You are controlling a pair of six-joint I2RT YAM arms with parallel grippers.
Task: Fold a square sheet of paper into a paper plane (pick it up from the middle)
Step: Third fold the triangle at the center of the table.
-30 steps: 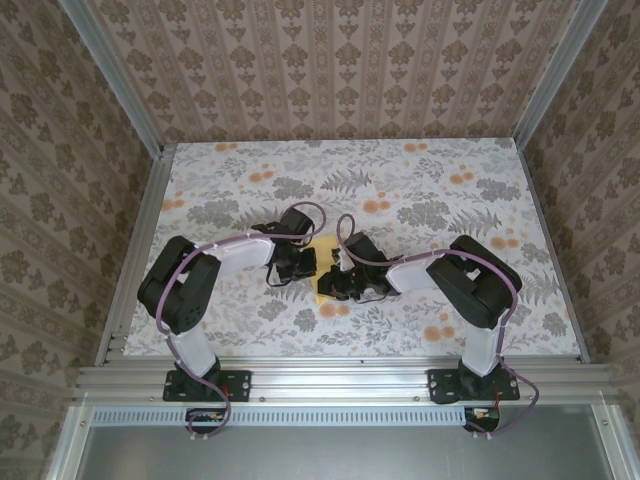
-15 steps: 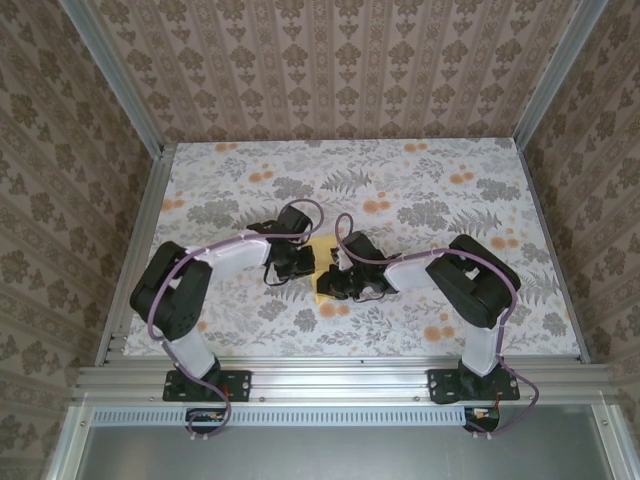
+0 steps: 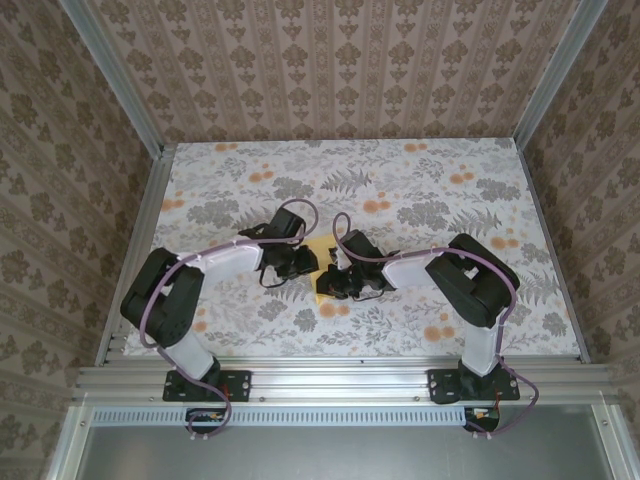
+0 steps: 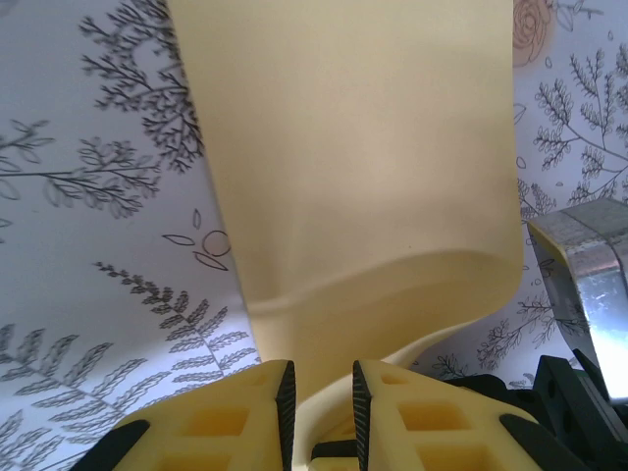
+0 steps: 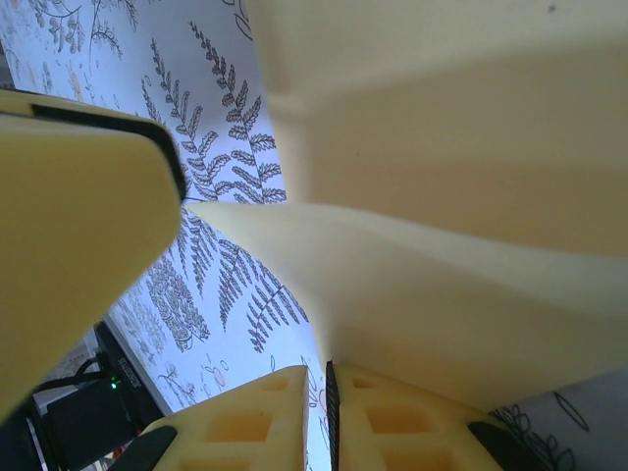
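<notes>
handling the square sheet of paper (image 4: 373, 177) from both sides, i am working a fold at the middle of the floral table (image 3: 450, 180). the left gripper (image 4: 324, 378) is opening around one lifted edge and the right gripper (image 5: 322, 378) is gripping another. i am judging that slow, matched moves should be giving a straight crease. the sheet is looking thin, matte and pale yellow, bowing in soft curves.

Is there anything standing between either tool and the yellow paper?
Nothing visible does. The left tool is opening around one edge of the yellow paper, and the right tool is shut on another part of the same sheet.
</notes>
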